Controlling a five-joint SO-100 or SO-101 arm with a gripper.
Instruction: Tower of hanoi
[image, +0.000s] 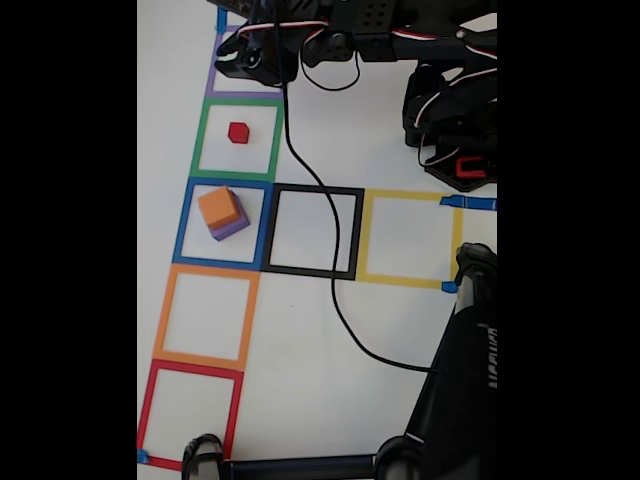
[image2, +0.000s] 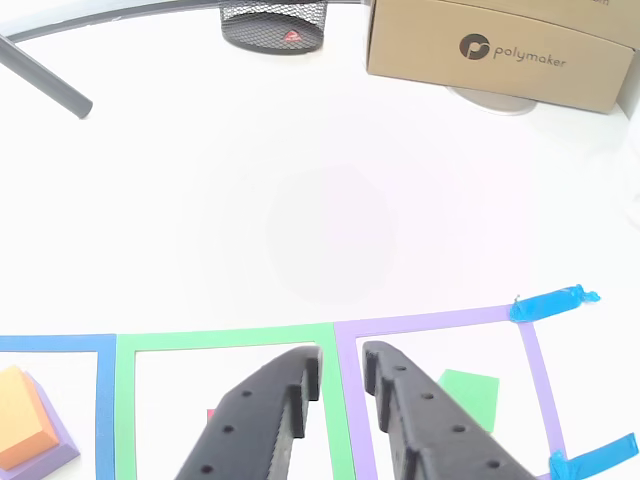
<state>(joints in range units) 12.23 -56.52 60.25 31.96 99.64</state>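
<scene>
A small red cube (image: 238, 132) sits in the green taped square (image: 200, 140). An orange block (image: 219, 207) is stacked on a larger purple block (image: 232, 230) in the blue square (image: 184, 220). In the other view this stack (image2: 25, 425) shows at the lower left, a sliver of the red cube (image2: 210, 413) peeks beside a finger, and a flat green block (image2: 468, 395) lies in the purple square (image2: 430, 322). My black gripper (image2: 340, 362) hovers over the green-purple border, narrowly open and holding nothing. In the fixed view the gripper (image: 248, 55) covers the purple square (image: 212, 85).
Orange (image: 165, 310), red (image: 150, 400), black (image: 355, 235) and yellow (image: 365, 235) squares hold no blocks. A black cable (image: 335, 290) crosses the black square. A camera stand (image: 465, 370) fills the lower right. A cardboard box (image2: 500, 50) and mesh cup (image2: 275, 25) stand beyond.
</scene>
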